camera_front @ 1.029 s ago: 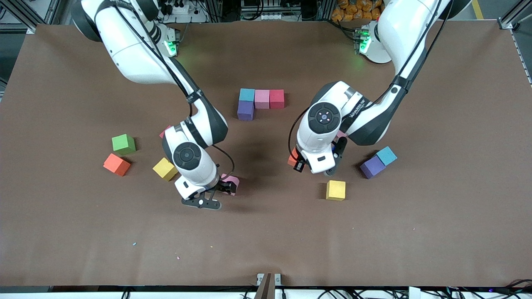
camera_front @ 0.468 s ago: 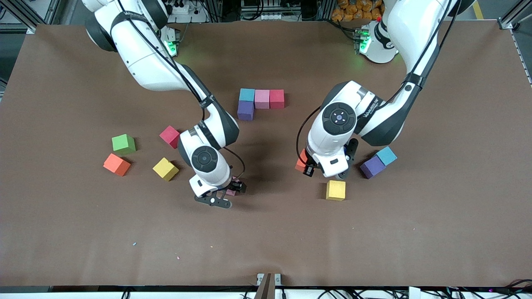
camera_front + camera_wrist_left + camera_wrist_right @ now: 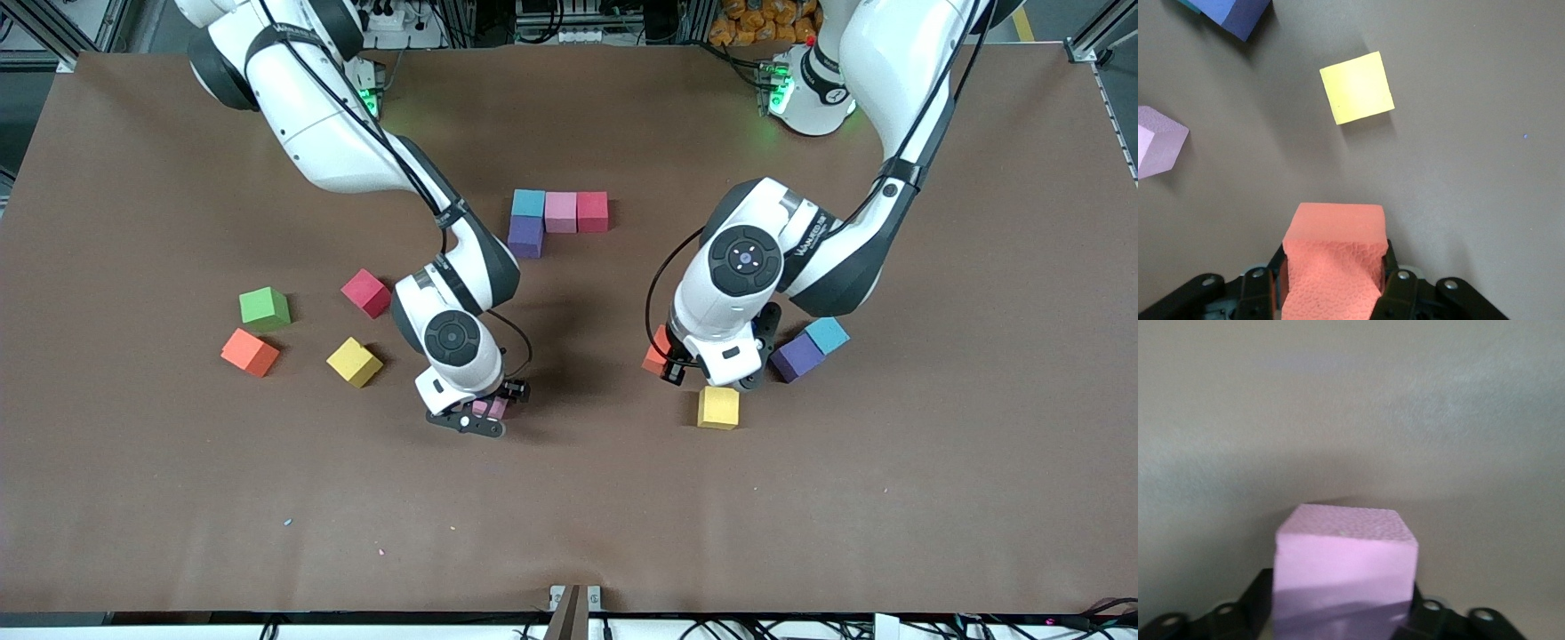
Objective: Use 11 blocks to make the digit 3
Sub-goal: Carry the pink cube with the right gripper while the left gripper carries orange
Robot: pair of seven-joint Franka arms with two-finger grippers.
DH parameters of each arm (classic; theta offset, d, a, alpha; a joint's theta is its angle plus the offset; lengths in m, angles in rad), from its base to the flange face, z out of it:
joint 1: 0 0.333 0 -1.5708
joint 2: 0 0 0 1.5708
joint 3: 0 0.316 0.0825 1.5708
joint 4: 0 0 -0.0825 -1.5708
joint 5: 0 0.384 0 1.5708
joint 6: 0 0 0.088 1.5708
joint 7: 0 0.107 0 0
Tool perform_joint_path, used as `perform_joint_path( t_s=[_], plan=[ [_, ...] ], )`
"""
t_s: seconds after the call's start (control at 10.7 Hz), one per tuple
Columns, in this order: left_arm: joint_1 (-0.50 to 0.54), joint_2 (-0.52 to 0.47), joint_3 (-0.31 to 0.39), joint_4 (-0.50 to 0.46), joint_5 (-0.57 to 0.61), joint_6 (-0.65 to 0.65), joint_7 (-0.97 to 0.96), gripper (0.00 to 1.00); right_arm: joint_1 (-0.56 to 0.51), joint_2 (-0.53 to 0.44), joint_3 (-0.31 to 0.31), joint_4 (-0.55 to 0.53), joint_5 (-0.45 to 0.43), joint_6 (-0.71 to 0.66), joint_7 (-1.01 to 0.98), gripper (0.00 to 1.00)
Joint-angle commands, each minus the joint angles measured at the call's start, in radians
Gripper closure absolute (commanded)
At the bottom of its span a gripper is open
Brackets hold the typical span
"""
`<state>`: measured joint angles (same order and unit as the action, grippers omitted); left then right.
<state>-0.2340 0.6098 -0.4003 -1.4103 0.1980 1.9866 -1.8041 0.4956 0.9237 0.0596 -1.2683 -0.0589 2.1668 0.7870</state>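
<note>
My right gripper (image 3: 487, 412) is down at the table, closing around a pink block (image 3: 495, 406); in the right wrist view its black fingers (image 3: 1258, 600) are on both sides of that pink block (image 3: 1345, 567). Well above the table my left gripper (image 3: 669, 363) is shut on an orange block (image 3: 656, 348), close to a yellow block (image 3: 717, 407). The left wrist view shows the orange block (image 3: 1333, 257) squeezed in the jaws, the yellow block (image 3: 1357, 87) ahead. A light blue (image 3: 528, 203), pink (image 3: 560, 212), red (image 3: 592, 212) and purple block (image 3: 525, 236) sit joined at mid-table.
Loose toward the right arm's end lie a red block (image 3: 366, 292), a yellow block (image 3: 354, 362), an orange block (image 3: 249, 352) and a green cube (image 3: 264, 308). A purple block (image 3: 797, 356) touches a light blue block (image 3: 827, 334) beside the left gripper. A pink block (image 3: 1155, 140) lies close by.
The right gripper slid over the pink block and began to close around it. The left arm carried the orange block toward the loose yellow block.
</note>
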Motion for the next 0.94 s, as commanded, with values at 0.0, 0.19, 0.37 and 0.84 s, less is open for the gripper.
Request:
perform_joint_path(
  t_s=[0.0, 0.19, 0.37, 0.84],
  plan=[
    [0.013, -0.024, 0.003, -0.015, -0.012, -0.006, 0.020, 1.00, -0.011, -0.019, 0.005, -0.003, -0.019, -0.010, 0.011, 1.00],
    [0.016, -0.025, 0.005, -0.015, -0.012, -0.006, 0.034, 1.00, -0.009, -0.052, 0.011, -0.003, -0.016, -0.053, 0.015, 1.00],
    [0.024, -0.039, 0.006, -0.015, -0.012, -0.006, 0.034, 1.00, -0.015, -0.121, 0.052, -0.054, -0.009, -0.082, 0.018, 1.00],
    [0.038, -0.038, 0.006, -0.018, -0.016, -0.006, 0.045, 1.00, -0.035, -0.411, 0.155, -0.595, -0.007, 0.198, 0.017, 1.00]
  ],
)
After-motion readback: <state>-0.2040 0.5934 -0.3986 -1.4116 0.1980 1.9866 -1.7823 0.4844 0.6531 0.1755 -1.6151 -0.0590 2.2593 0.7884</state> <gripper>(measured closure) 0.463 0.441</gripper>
